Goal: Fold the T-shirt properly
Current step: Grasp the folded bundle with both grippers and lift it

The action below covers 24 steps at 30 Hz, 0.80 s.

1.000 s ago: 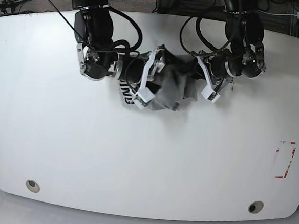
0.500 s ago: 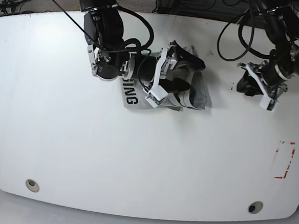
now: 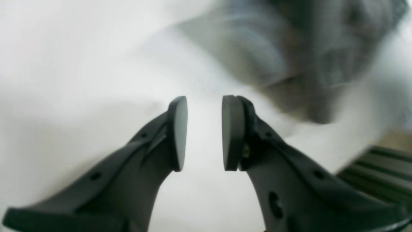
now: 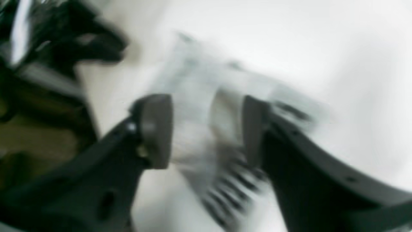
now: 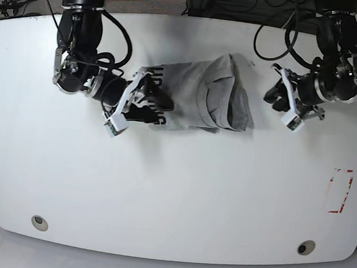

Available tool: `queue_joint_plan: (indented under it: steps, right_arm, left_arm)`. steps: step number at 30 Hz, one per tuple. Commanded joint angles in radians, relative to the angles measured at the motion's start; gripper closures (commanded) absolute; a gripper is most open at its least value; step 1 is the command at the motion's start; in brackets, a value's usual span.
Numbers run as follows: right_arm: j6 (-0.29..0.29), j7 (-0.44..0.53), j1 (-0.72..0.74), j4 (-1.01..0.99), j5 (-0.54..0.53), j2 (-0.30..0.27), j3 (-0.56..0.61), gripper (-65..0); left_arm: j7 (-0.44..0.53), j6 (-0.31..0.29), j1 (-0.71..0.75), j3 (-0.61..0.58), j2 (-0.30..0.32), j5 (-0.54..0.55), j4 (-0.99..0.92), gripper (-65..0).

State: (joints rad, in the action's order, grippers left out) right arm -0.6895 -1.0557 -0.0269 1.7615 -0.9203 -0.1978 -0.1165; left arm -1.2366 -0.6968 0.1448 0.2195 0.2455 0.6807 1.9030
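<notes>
So the T-shirt (image 5: 199, 98) is sitting in the upper middle of the base view on the white counter (image 5: 174, 195), bunched into a rough folded bundle rather than a neat rectangle, and my read is that both arms are moving on either side of it so they can work on opposite edges. The right end effector (image 5: 128, 109) is at the shirt's left edge in the base view, just at the end with the black lettering; its wrist view is badly smeared, but the jaws stand partly apart with grey fabric and black print showing between them, and I honestly can't tell whether the pads are actually pinching cloth or just hovering over it. The left end effector (image 5: 291, 105) is off to the right of the shirt in the base view, clear of the fabric with bare counter between them; in its wrist view the two pads have a modest gap and nothing in it, just white counter, with the grey shirt blurred in the upper right of that frame. The shirt itself is heather grey, soft and rumpled, with a darker shadowed pocket of folds toward its right end and the lettering peeking out at the left. I'd say it's partway folded at best and still needs flattening and squaring up.
</notes>
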Motion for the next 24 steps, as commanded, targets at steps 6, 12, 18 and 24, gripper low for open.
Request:
queue_joint_plan:
  steps: [6,12,18,24]
  right_arm:
    - [-0.009,0.021,0.130,-0.154,0.074,-0.009,0.010,-16.2]
    - [-0.009,0.022,0.201,-0.249,0.272,0.059,0.010,-16.2]
    - [-0.009,0.104,0.229,-0.326,0.518,0.108,0.025,-16.2]
    - [-0.009,0.159,0.224,-0.391,0.613,0.113,0.056,-16.0]
  left_arm:
    - [0.018,-0.001,-0.026,-0.185,-0.116,-0.060,0.025,-17.1]
    - [0.018,-0.001,-0.027,-0.266,-0.186,-0.160,0.020,-17.1]
    - [0.024,-0.001,-0.029,-0.277,-0.185,-0.250,0.008,-17.1]
    - [0.157,-0.001,-0.061,-0.282,-0.093,-0.362,-0.089,-17.1]
